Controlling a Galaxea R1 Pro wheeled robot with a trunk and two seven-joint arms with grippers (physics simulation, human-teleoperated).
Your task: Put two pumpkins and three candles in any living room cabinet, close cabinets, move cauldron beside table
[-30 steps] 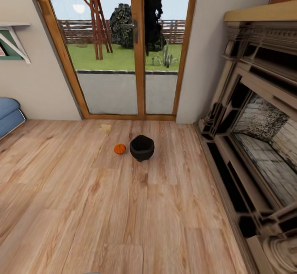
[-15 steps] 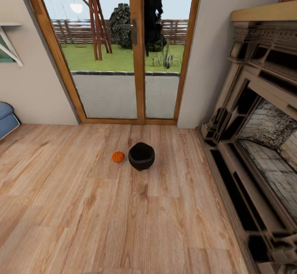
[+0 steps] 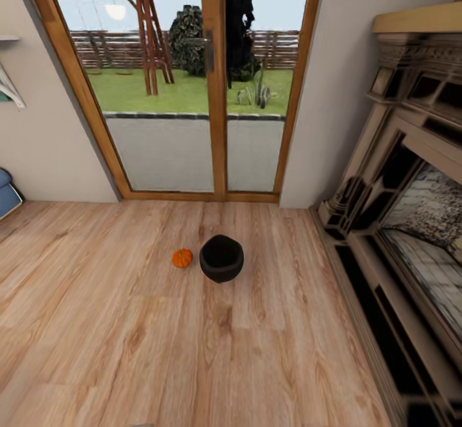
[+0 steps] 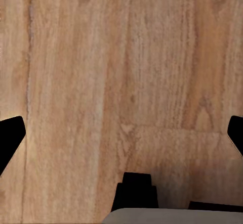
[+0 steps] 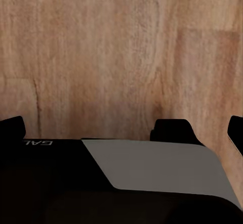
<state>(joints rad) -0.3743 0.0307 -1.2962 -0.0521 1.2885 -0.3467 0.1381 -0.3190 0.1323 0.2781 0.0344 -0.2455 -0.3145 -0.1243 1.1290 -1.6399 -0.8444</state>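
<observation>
Cauldron [image 3: 221, 258] beside pumpkin [image 3: 182, 258], "GAL" on robot body [image 5: 38, 143]

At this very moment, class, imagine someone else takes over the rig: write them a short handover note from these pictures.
Left gripper: open, empty, over bare wood floor.
Right gripper: open, empty, also over floor.
One pumpkin sits on the floor beside the cauldron, near the glass door; fireplace to the right.
Done: nothing that can be seen here.
Left: fetch this pumpkin, find the other pumpkin, candles and cabinet, close the cabinets, move the cauldron next to the table.
</observation>
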